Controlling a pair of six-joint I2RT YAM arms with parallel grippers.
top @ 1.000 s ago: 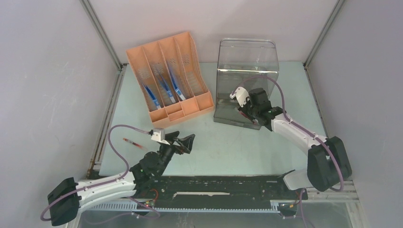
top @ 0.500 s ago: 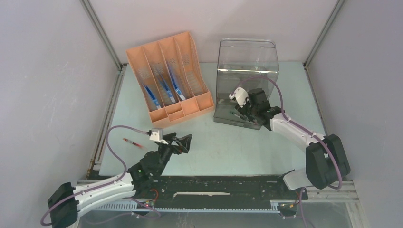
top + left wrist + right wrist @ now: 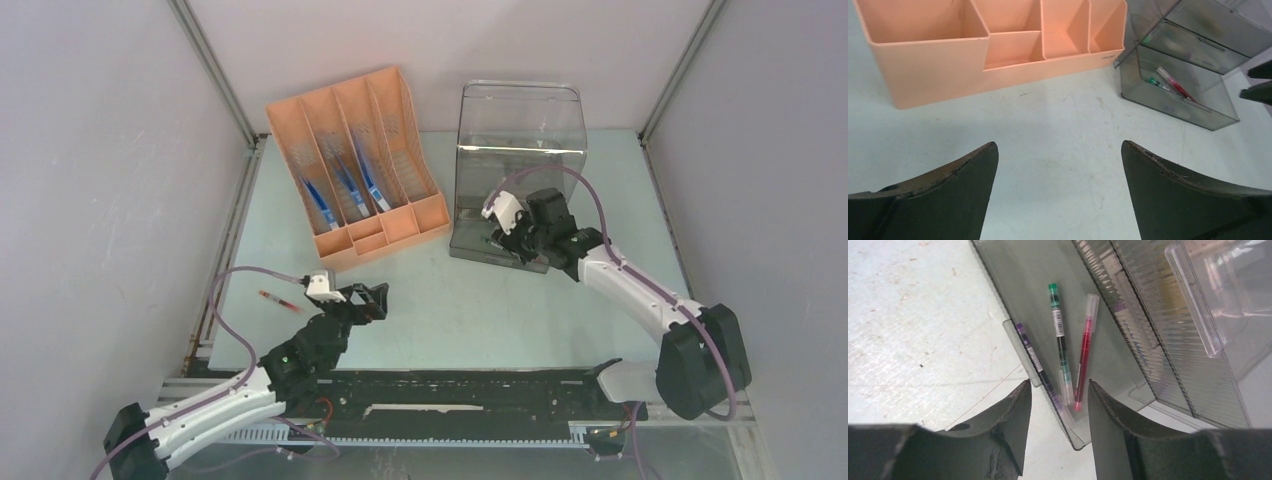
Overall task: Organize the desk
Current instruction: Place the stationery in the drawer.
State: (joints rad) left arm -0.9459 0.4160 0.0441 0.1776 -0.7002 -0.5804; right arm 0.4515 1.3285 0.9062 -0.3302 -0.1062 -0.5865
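The desk (image 3: 480,310) fills the floor of the walled cell, with aluminium rails (image 3: 225,250) along its sides and a black rail strip (image 3: 460,390) across the front. Its middle and right side offer the widest free surface. At the back an orange file organizer (image 3: 355,165) holding blue pens (image 3: 345,190) stands just beside a smoky clear drawer unit (image 3: 520,150). Only a narrow gap separates the two. A lone red pen (image 3: 280,299) lies near the left edge.

The left arm reaches forward low from its base. The left gripper (image 3: 372,300) hangs over bare desk, well short of the organizer, jaws spread wide and empty.

The right arm stretches diagonally toward the back, its wrist tipped down. The right gripper (image 3: 508,238) is at the front lip of the unit's pulled-out bottom drawer (image 3: 1023,285), jaws partly apart and gripping nothing. In the right wrist view a purple pen (image 3: 1035,360), a green pen (image 3: 1059,335) and a red-inked pen (image 3: 1084,352) lie side by side in that drawer. Their near ends lie close to the gap between the fingertips.
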